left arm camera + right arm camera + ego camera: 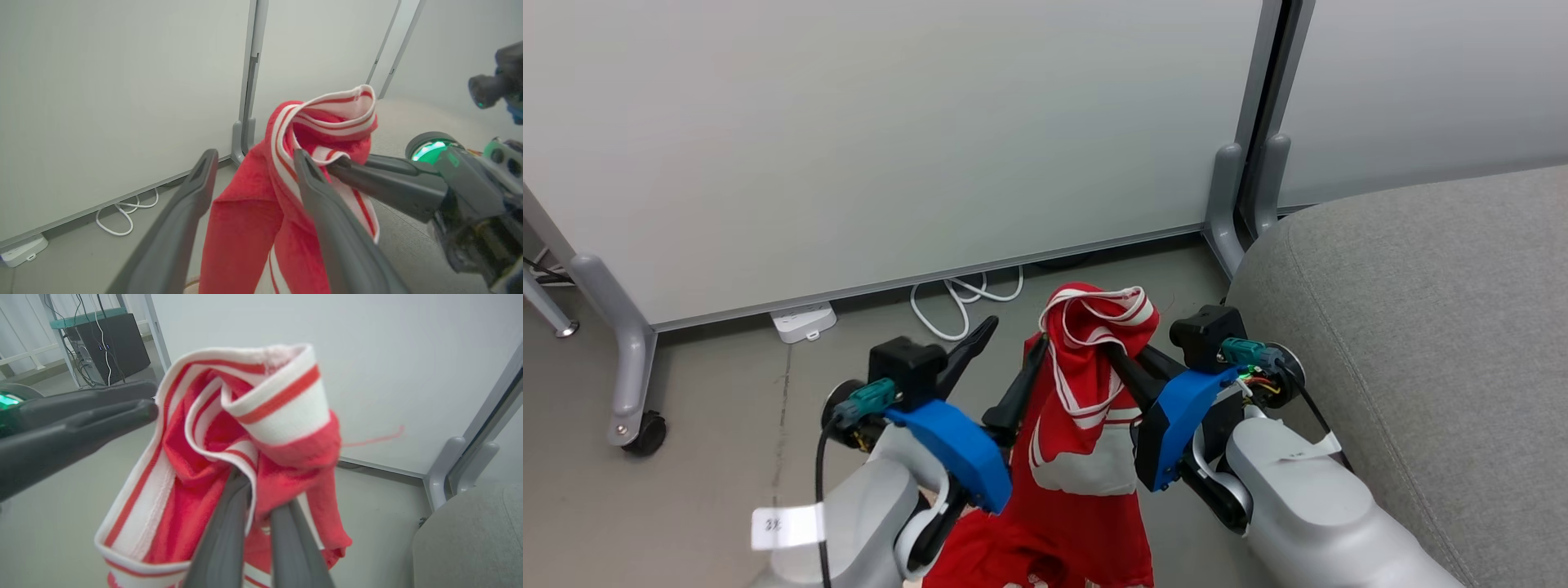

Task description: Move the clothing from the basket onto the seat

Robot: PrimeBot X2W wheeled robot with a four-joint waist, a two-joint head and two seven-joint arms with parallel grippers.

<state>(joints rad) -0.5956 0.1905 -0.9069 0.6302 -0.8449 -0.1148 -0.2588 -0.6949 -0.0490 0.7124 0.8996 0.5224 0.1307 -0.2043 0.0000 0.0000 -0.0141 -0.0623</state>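
Clothing [1086, 392], soft red white-striped sportswear, hangs from the clamped right gripper [1112, 353]; the light grey fabric seat [1421, 310] lies to its right; left gripper [1017, 333] gapes empty.

The seat [1421, 327] offers a broad bare top, its rounded edge just right of the right gripper [1112, 353]. Left of the seat, the hanging garment [1086, 425] blocks the gap between that gripper, pinched on it, and the left gripper [1017, 331], whose fingers are spread against the cloth. Beyond the seat's far corner stand a post [1227, 204] and panel [890, 147]. A cable [956, 306] and power strip [803, 320] lie on the floor [686, 506] below the panel.
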